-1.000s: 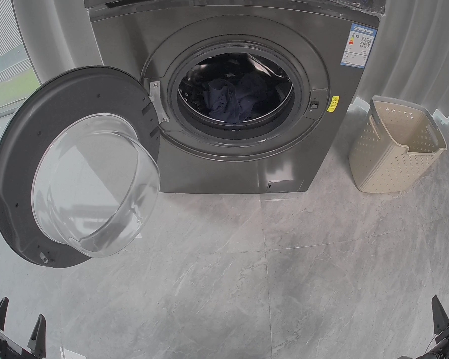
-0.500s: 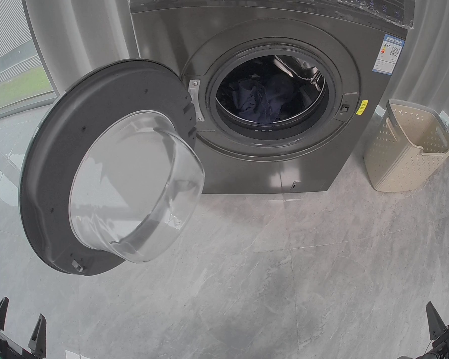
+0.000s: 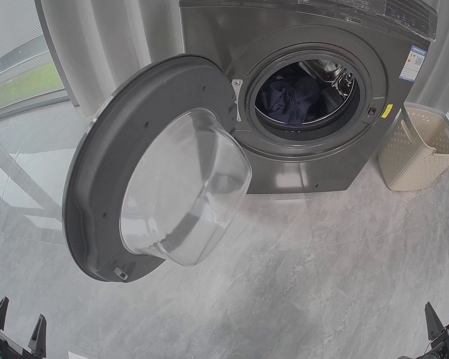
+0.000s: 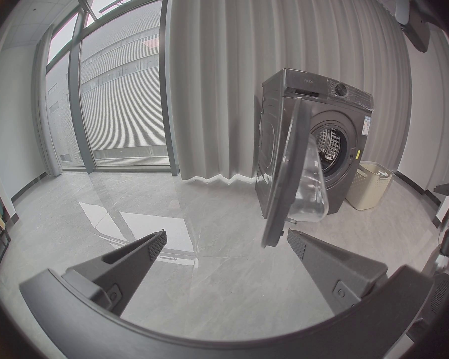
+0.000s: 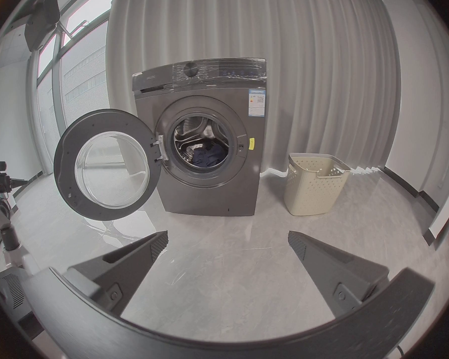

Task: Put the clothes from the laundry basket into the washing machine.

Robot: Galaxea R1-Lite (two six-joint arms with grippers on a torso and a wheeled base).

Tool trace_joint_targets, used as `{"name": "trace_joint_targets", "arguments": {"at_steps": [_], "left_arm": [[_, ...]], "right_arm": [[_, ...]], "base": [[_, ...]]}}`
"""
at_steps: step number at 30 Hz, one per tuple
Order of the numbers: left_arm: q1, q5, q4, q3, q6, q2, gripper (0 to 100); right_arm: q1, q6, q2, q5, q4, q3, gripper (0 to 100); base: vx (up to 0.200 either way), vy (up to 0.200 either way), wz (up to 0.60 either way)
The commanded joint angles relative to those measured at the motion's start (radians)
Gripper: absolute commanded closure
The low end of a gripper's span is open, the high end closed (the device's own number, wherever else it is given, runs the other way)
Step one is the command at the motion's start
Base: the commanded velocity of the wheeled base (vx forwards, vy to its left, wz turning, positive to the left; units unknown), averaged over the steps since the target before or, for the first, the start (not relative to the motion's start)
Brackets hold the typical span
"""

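The grey washing machine stands ahead with its round door swung wide to the left. Dark blue clothes lie inside the drum; the right wrist view shows these clothes too. A beige laundry basket stands on the floor right of the machine, and what I see of its inside is bare. My left gripper is low at the front left, open and holding nothing. My right gripper is low at the front right, open too, far from machine and basket.
Grey tiled floor stretches between me and the machine. The open door juts out over the floor at the left. Pleated curtains hang behind, and a tall window is at the left.
The whole head view has shifted: machine, door and basket now sit further right in the picture, so the camera has turned left. Both grippers keep their places at the bottom corners.
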Motion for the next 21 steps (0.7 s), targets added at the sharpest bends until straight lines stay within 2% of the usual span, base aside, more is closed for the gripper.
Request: {"name": "trace_joint_targets", "arguments": {"at_steps": [1,3,4,8,14,16,21], "left_arm": [[0.000,0.000,0.000,0.018,0.001,-0.013,0],[0.000,0.000,0.000,0.018,0.001,-0.013,0],[0.002,-0.003,0.000,0.018,0.012,-0.013,0],[0.000,-0.009,0.000,0.018,0.010,-0.013,0],[0.000,-0.008,0.000,0.018,0.001,-0.013,0],[0.000,-0.006,0.000,0.018,0.010,-0.013,0],[0.002,-0.006,0.000,0.018,0.007,-0.013,0]], "right_arm": [[0.001,-0.001,-0.013,0.002,-0.002,0.013,0],[0.001,-0.001,-0.013,0.002,-0.002,0.013,0],[0.001,-0.001,-0.013,0.002,-0.002,0.013,0],[0.001,-0.001,-0.013,0.002,-0.002,0.013,0],[0.001,-0.003,-0.013,0.002,-0.002,0.013,0],[0.001,-0.001,-0.013,0.002,-0.002,0.013,0],[0.001,-0.003,-0.013,0.002,-0.002,0.013,0]], "base": [[0.000,0.000,0.00],[0.000,0.000,0.00],[0.000,0.000,0.00],[0.000,0.000,0.00],[-0.200,0.000,0.00],[0.000,0.000,0.00],[0.000,0.000,0.00]]}}
